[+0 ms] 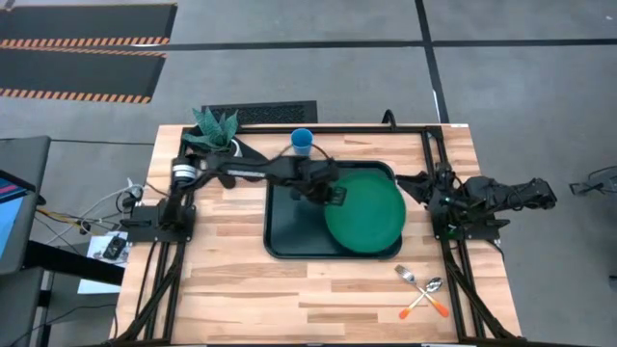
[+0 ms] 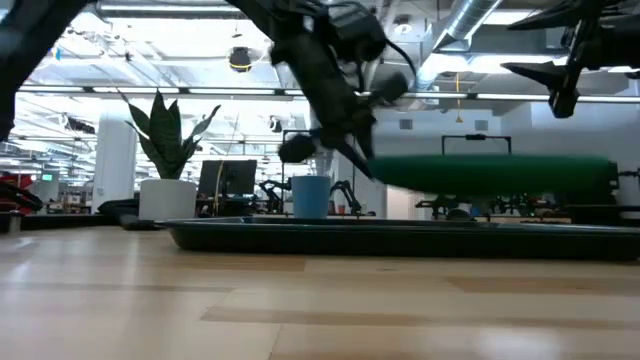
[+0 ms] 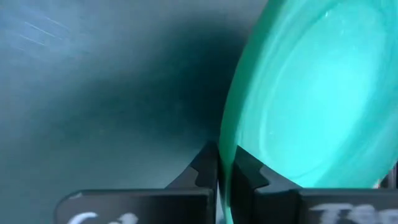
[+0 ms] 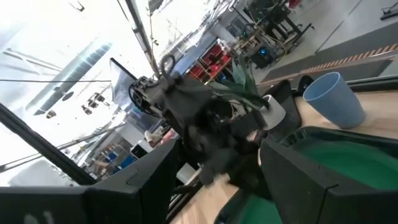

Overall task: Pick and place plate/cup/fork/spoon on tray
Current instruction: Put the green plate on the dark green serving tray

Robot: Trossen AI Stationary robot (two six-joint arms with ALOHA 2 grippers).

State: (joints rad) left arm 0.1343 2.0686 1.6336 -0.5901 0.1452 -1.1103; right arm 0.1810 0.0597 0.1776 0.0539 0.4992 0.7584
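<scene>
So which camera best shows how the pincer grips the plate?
Left wrist view: the left pincer pinches the plate rim. High view shows the plate over the tray; low view shows it edge-on, lifted; right wrist view, a sliver.

Grey concrete floor, black mats with striped edges, ceiling ducts overhead.

both arms are dark, almost black, built from thick rounded links. the left arm has one shiny silver ring near its base, and thin black cables run along its links. its base is a flat black block bolted on the black frame. the right arm looks the same in colour, with bulky joints. the left gripper has black fingers with stepped, angular tips, and white lettering on its body.
</scene>
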